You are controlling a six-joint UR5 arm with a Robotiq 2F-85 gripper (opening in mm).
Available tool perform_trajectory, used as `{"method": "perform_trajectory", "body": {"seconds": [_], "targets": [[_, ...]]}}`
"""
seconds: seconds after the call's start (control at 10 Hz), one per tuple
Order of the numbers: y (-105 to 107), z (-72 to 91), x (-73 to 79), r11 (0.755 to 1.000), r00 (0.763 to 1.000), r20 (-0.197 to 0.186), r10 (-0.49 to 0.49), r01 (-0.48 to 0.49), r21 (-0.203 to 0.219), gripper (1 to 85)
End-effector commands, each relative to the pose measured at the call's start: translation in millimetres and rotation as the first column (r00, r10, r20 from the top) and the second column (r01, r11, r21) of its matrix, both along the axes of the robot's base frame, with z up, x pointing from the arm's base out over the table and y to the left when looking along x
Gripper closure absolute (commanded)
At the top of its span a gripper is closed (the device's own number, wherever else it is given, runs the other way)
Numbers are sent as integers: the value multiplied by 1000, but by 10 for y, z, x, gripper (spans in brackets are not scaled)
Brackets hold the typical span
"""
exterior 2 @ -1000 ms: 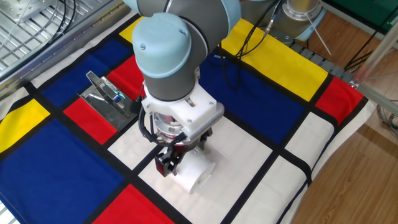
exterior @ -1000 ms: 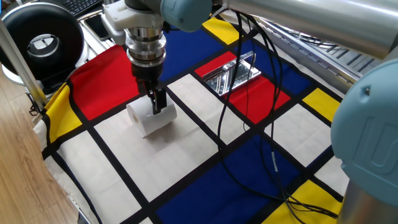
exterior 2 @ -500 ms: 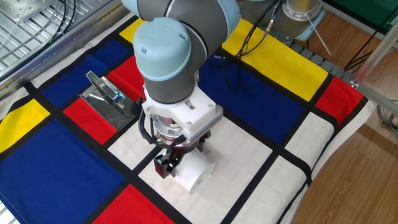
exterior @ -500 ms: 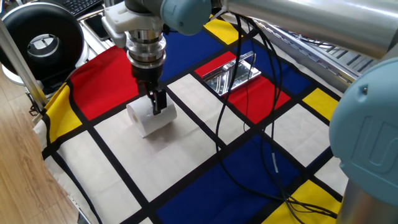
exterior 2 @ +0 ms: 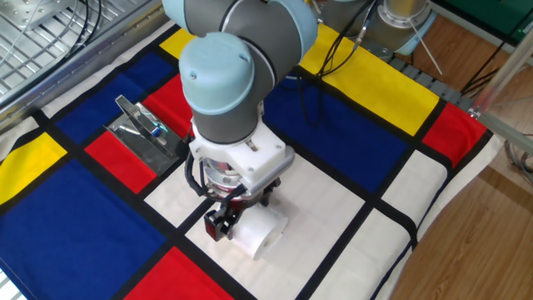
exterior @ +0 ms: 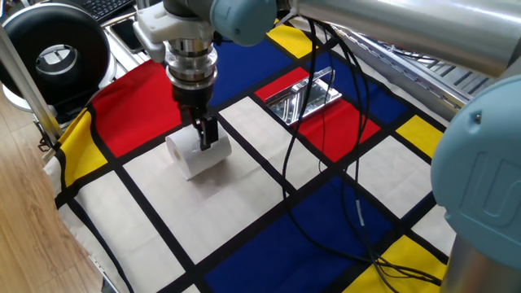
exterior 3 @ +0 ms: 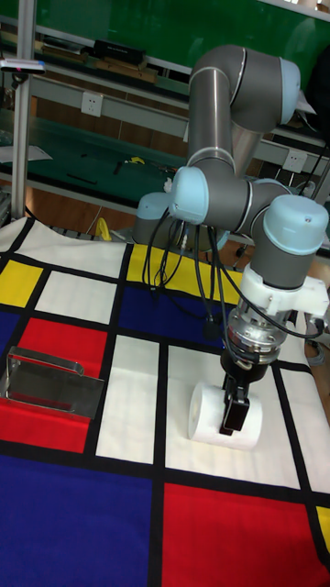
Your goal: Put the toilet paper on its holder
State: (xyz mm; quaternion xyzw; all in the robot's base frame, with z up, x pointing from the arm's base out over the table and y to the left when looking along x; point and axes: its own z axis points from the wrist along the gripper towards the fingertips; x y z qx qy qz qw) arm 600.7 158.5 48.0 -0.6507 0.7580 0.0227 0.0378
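The hand (exterior: 205,133) stands straight down on the toilet paper (exterior: 198,155), which lies on its side on a white panel of the checked cloth (exterior: 342,236) covering the bench; its fingers (exterior 3: 229,415) straddle the roll and look closed onto it, though no view shows the contact plainly. The holder (exterior: 305,96) rests well apart, toward 2 o'clock from the roll in one fixed view, on a red panel. The tissue is soft, so a pinch across the outside could crush it or let it roll free on lifting, and the loose black cables (exterior: 326,175) trailing over the cloth could snag the path across. The tall fixed view shows the holder's mirrored plate (exterior 3: 50,383) lying flat, its bar raised above it; the other fixed view shows the roll's open end (exterior 2: 260,242).
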Motion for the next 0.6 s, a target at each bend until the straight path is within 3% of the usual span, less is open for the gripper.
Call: {"method": "perform_trajectory", "body": {"seconds": [0.0,0.1,0.2,0.3,0.5], "targets": [[74,-58,95,999,999,28,-40,39,9,77],[131,-51,192,992,991,58,-124,121,41,320],[128,-37,257,985,983,77,-169,165,49,843],[129,-19,191,982,982,46,-185,183,51,843],[55,65,186,983,984,24,-176,174,58,843]]}}
